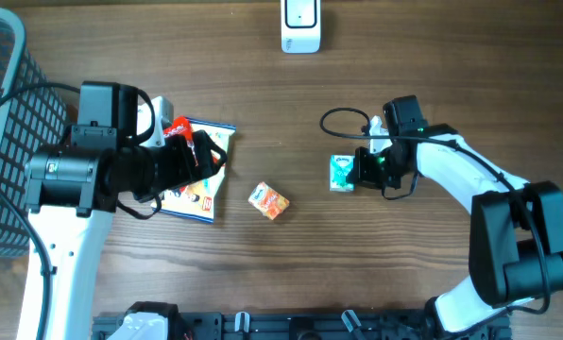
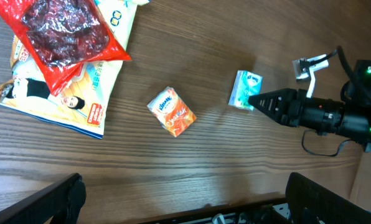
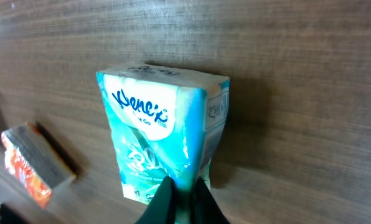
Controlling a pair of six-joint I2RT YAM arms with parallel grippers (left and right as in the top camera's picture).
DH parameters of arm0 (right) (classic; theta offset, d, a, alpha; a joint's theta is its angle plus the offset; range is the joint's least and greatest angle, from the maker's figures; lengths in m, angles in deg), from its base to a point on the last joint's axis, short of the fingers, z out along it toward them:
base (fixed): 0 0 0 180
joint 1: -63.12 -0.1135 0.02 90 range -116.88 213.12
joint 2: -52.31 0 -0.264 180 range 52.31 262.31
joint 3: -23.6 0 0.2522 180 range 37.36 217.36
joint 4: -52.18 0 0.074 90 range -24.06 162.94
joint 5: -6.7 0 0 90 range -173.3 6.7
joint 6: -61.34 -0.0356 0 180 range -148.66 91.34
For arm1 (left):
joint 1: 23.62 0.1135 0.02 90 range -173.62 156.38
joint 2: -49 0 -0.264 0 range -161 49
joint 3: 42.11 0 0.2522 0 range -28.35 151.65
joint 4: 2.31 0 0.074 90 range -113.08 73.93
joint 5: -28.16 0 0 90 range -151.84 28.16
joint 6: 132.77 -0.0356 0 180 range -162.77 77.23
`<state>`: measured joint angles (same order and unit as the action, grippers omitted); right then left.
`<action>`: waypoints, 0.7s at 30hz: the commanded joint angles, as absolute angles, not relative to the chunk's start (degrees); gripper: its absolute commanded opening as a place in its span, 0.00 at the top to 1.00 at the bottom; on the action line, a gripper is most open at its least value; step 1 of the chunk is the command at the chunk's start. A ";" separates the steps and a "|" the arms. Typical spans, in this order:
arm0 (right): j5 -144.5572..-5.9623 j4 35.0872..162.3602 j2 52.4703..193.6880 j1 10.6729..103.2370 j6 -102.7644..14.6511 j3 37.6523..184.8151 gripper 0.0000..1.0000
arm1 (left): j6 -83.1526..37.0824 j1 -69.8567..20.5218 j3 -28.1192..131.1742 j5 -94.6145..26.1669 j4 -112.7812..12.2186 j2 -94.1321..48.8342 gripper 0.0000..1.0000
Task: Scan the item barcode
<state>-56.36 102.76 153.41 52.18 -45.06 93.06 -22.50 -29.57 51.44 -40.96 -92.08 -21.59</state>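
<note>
The right gripper [image 3: 183, 198] has its fingers pressed together, pinching the edge of the teal tissue pack [image 3: 160, 130], which sits just right of the orange carton [image 1: 268, 201]. The left gripper [image 2: 185, 208], left of that carton, is spread wide and holds nothing.

Tissue pack [image 1: 341, 173] lies right of small box [image 1: 268, 201].

The table [image 1: 263, 94] is bare between the scanner [image 1: 300, 26] and the blue tissue pack [image 1: 340, 173]. The orange pack [image 1: 268, 201] sits near on its left, the bags [image 1: 195, 200] farther off.
</note>
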 commanded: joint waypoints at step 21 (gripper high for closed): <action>-113.30 116.72 151.39 18.34 -57.28 104.47 0.67 | -22.81 -29.84 50.98 -40.89 -91.95 -21.57 0.00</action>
